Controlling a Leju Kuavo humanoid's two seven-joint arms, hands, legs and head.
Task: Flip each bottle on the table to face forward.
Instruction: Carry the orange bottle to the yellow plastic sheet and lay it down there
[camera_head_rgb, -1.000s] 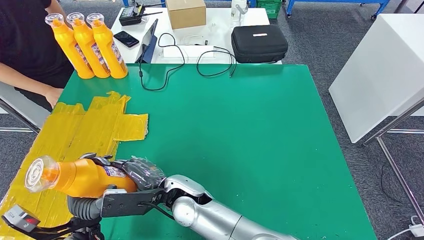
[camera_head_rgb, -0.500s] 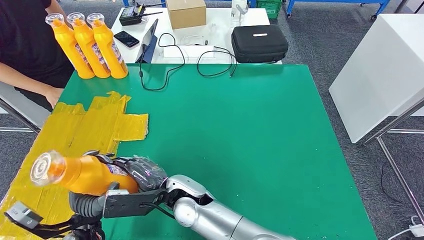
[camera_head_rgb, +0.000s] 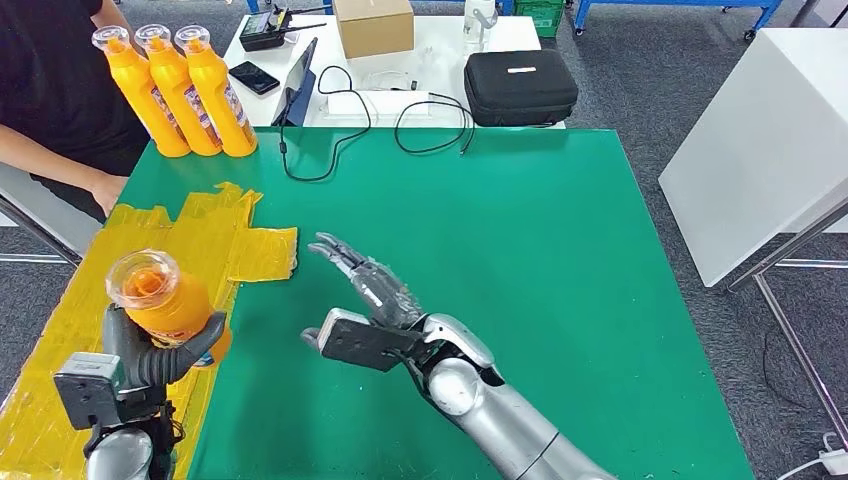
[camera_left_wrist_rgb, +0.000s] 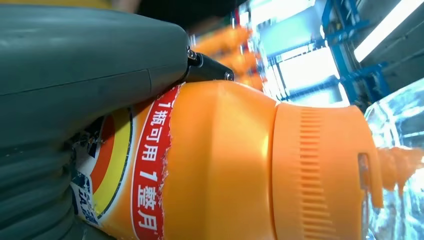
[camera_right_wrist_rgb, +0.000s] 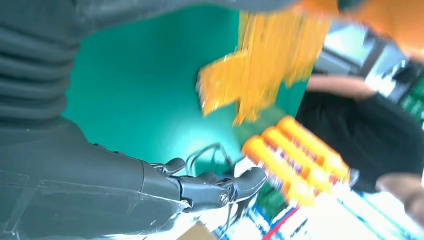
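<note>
Since 1 s ago: right hand let go of the orange bottle and pulled away to the right; bottle went from lying sideways across both hands to upright, clear cap facing up toward the head cam.

Left hand now holds the bottle alone, fingers wrapped round its lower body, at the near-left part of the desk, over the yellow tape patch. Left wrist view: bottle pressed against the grey thumb, red/white label w/ print facing the cam, ribbed orange collar and clear cap toward the far end.

Right hand is empty, fingers spread and stretched out toward the far-left of the desk, hovering above the green surface just beside the tape patch edge, apart from the bottle. Right wrist view: right hand w/ dark fingers extended, nothing between them; tape patch and green desk beyond.

Three more orange bottles stand upright in a tight row at the far-left corner of the desk, touching each other. Person in black top stands at the left edge beside them, one hand near the desk edge.

Behind the green desk, on a white table: black case, cardboard box, phone, black cables trailing onto the green surface.
</note>
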